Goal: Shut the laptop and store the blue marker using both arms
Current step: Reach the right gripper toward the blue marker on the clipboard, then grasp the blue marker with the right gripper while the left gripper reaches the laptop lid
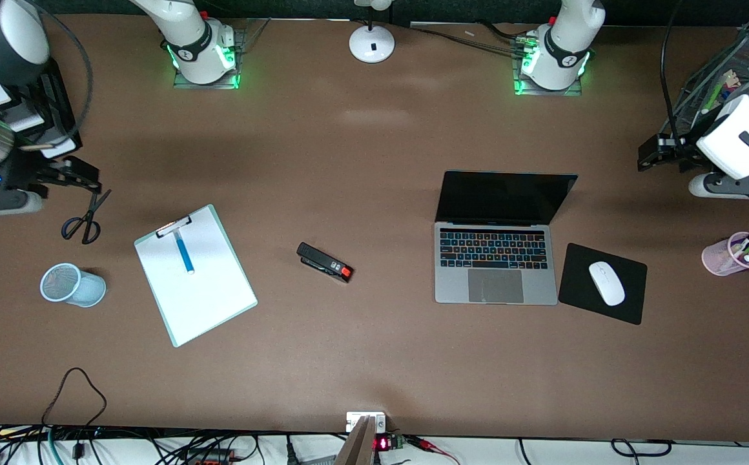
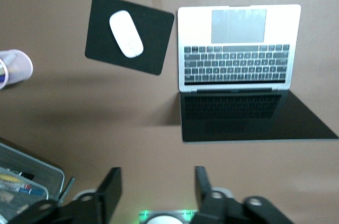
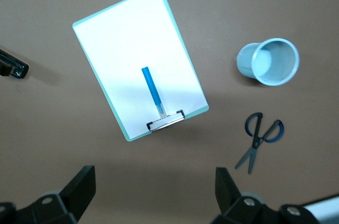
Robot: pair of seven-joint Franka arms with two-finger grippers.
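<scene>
The brown table (image 1: 374,361) is seen with the laptop (image 1: 496,271) standing open toward the left arm's end, its black screen raised and its keys lit. Toward the right arm's end a clipboard (image 1: 203,294) is laid flat, and the blue marker (image 1: 183,252) is found lying on its white sheet, just below the clip. A light-blue mesh cup (image 1: 72,285) is placed beside the clipboard. The left gripper (image 2: 156,189) is held high over bare table near the laptop's screen, its fingers partly apart with nothing between them. The right gripper (image 3: 153,189) is held over the table near the clipboard, its fingers spread wide and empty.
</scene>
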